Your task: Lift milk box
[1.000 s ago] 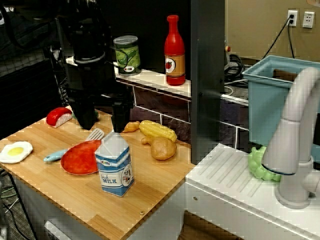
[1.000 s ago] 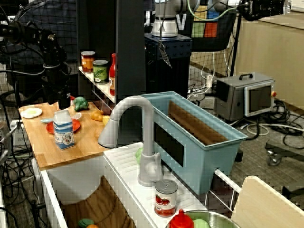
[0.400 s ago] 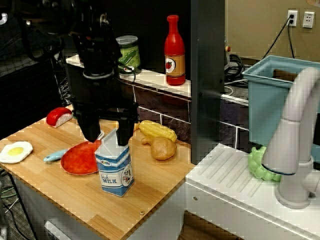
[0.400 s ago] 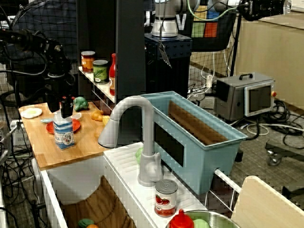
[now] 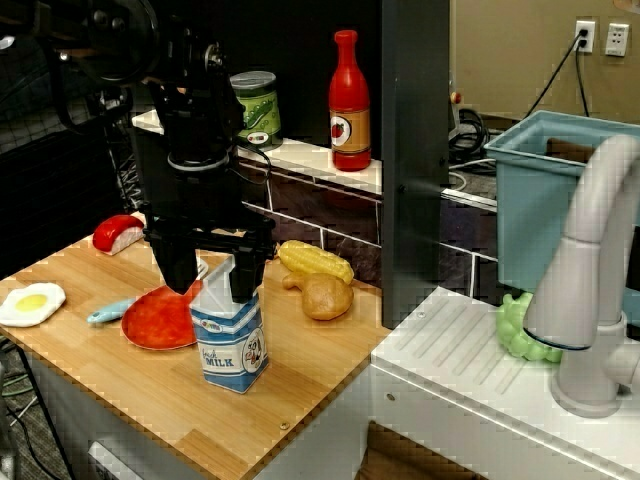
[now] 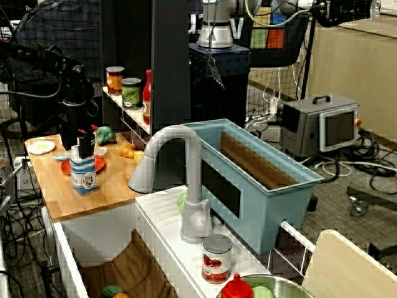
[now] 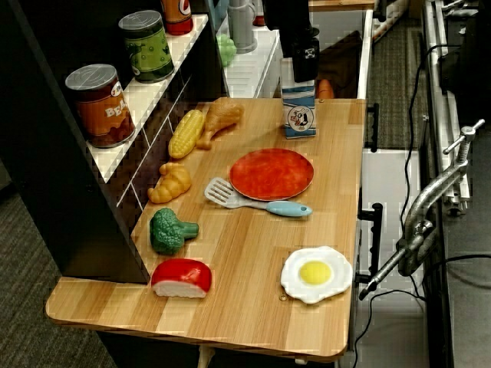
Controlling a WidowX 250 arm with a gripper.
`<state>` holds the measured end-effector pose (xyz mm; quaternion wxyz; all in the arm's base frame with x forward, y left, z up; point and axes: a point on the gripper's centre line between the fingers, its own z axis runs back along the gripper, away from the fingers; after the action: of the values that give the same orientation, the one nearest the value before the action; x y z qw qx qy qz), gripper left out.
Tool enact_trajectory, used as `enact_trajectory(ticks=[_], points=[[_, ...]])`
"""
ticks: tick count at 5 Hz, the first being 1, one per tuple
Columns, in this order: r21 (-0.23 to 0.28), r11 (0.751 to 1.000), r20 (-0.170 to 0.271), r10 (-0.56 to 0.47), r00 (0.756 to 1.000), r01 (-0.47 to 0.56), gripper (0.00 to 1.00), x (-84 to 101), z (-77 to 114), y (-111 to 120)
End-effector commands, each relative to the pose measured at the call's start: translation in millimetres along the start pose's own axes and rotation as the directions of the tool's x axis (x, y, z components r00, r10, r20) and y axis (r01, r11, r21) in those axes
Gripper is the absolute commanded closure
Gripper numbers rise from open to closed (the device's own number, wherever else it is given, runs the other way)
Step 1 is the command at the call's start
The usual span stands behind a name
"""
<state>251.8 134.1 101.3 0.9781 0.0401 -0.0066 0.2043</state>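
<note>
- The milk box is standing upright on the wooden table, close to the edge that meets the white counter; bare wood is lying open on its front side toward the table lip.
- The claw is hanging straight above the carton, its two black fingers spread wide and straddling the white peaked top, one on each side; whether they are touching it I cannot tell.
- In the front view, the red plate is sitting just beside the carton at 9 o'clock, with the blue-handled spatula past it.
- The chicken drumstick and corn are lying at 2 o'clock, near but apart.
- The fried egg and red-and-white piece are resting well apart, far left.
</note>
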Motion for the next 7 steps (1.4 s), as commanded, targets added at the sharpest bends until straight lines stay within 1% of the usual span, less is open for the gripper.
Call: enact_trajectory(ticks=[1, 2, 3, 4, 5, 6, 7], points=[[0.041, 0.999, -0.022, -0.013, 1.0, 0.014, 0.0, -2.9, -15.8, 7.0], [0.049, 0.999, -0.043, -0.013, 0.999, 0.015, 0.0, -1.8, -22.5, 8.5], [0.048, 0.998, -0.045, -0.027, 0.999, 0.03, 1.0, -5.3, -23.0, 7.0], [0.045, 0.999, -0.046, -0.027, 0.999, 0.029, 1.0, -6.0, -22.1, 6.7], [0.042, 0.999, -0.043, -0.026, 0.999, 0.028, 1.0, -4.4, -16.4, 5.8], [0.005, 0.999, -0.03, -0.042, 0.999, 0.042, 1.0, -3.9, 7.3, 0.4], [-0.048, 0.998, -0.013, -0.046, 0.999, 0.046, 1.0, 0.9, 39.0, -1.3]])
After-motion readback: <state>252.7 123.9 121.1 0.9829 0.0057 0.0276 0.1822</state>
